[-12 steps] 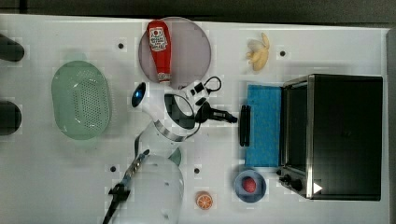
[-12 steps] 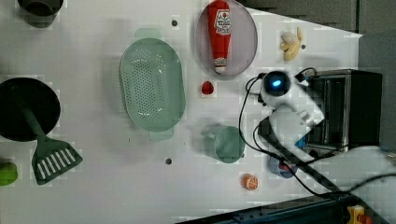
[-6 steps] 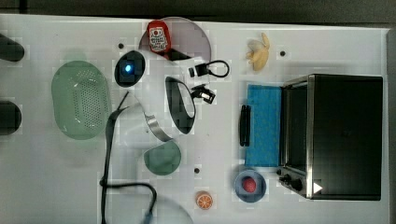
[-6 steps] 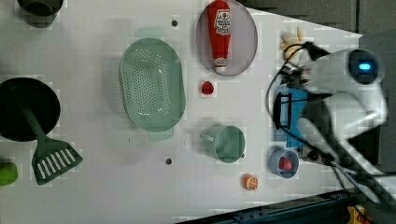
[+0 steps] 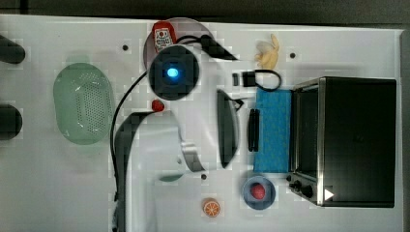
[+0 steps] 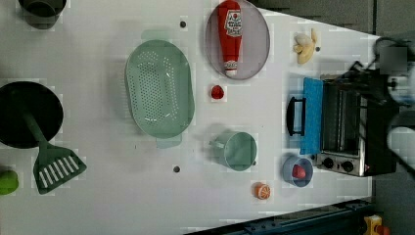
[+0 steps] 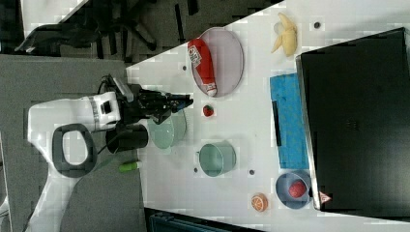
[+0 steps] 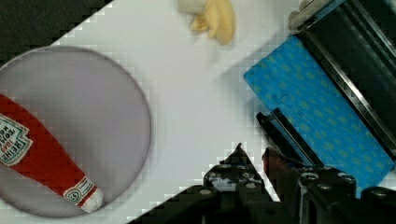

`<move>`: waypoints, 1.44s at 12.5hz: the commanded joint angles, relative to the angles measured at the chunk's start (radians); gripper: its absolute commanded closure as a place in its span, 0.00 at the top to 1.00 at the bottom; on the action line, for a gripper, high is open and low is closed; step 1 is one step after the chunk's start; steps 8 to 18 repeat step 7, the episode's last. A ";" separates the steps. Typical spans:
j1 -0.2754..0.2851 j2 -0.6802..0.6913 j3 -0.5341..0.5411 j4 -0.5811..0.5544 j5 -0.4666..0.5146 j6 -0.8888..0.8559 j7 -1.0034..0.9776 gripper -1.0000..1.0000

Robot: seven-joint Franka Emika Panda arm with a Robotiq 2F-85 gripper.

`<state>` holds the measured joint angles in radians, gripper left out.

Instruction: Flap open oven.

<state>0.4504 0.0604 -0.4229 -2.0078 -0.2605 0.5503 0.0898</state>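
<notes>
The oven stands at the top view's right, black-topped with a silver frame. Its blue door hangs open above the table, with the black bar handle at the outer edge. My gripper hovers apart from the handle, between the ketchup plate and the door's corner. In the wrist view the gripper is open by a narrow gap with nothing in it, and the door and handle lie beside it. The right view shows the oven and the gripper raised high.
A ketchup bottle lies on a grey plate. A banana sits near the oven. Also here are a green colander, a green cup, a blue bowl, an orange slice and a black pot with a spatula.
My gripper has drawn back from the door handle and risen, moving toward the top view's top. The oven door stays open above the table throughout.
</notes>
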 commanded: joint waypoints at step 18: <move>-0.016 -0.244 -0.005 0.002 0.198 -0.224 0.016 0.17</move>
